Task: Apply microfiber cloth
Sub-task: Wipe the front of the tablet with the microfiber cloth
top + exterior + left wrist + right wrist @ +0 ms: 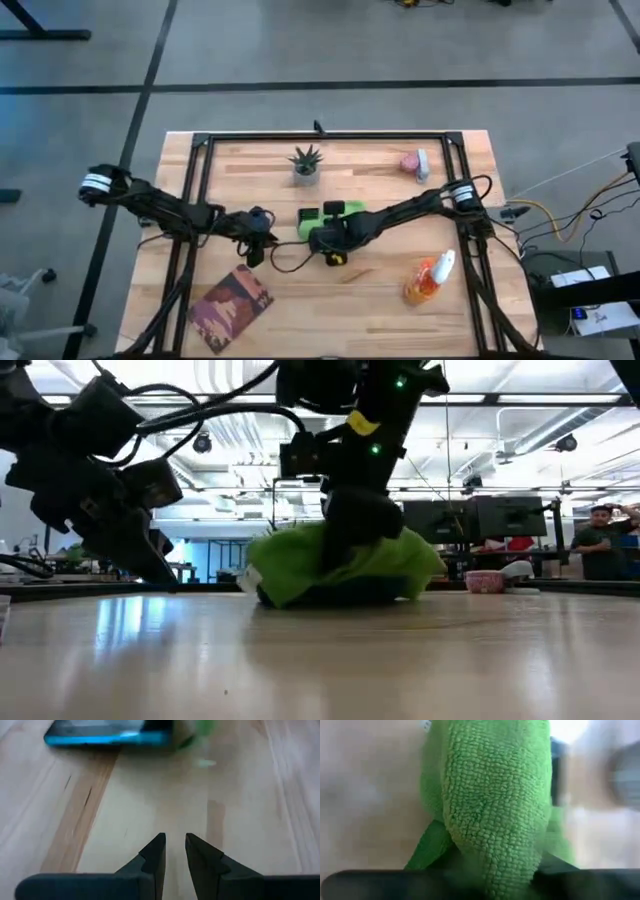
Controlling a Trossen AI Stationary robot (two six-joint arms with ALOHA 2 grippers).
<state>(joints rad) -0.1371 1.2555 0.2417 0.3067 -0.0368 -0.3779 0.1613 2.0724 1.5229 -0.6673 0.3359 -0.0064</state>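
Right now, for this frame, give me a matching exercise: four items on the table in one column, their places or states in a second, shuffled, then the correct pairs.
Items:
1. microfiber cloth
2. potted plant
3. orange spray bottle
4. left gripper

Places or states:
A. standing upright near the right arm's base
B. bunched at table centre under the right gripper
C. upright near the table's far edge
D. down near the bare wood, fingers slightly apart, holding nothing

Pairs: 1-B, 2-C, 3-A, 4-D

My arms (400, 212) were dark and jointed — black cables trailing, white bands near each base, fingers (152, 857) black wedges.
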